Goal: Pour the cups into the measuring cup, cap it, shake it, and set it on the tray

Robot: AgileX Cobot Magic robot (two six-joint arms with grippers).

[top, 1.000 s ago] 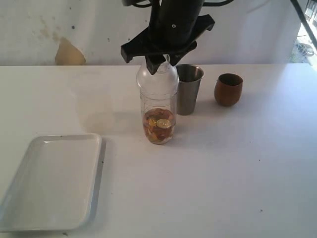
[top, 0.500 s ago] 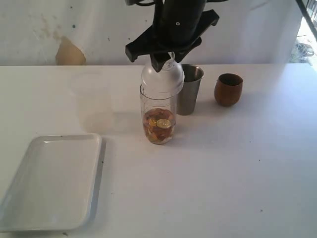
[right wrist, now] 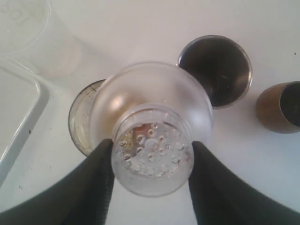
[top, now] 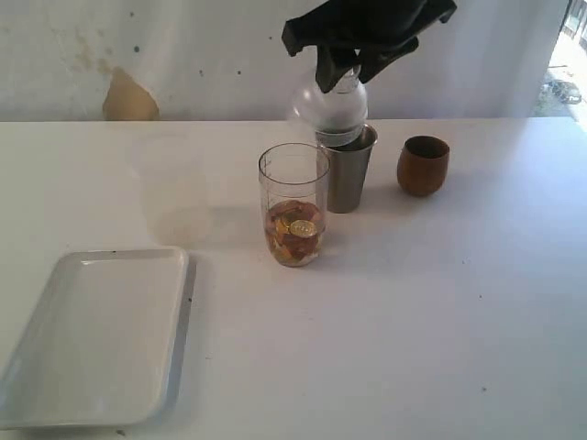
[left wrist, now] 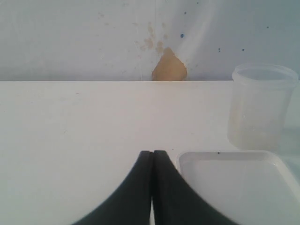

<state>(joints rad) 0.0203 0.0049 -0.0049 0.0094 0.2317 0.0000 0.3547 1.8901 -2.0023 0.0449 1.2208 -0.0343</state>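
Faint digits, seemingly "100", on translucent plastic container (right wrist: pixel 23 33); blurred, uncertain. Measuring cup (top: pixel 293 183) graduations unreadable. No other legible text.

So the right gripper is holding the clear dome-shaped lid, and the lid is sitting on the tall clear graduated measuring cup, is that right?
Not quite. The right gripper does hold the clear dome-shaped lid, but the lid is off the tall clear graduated measuring cup, held in the air above and beside its open rim. The exterior view shows it.
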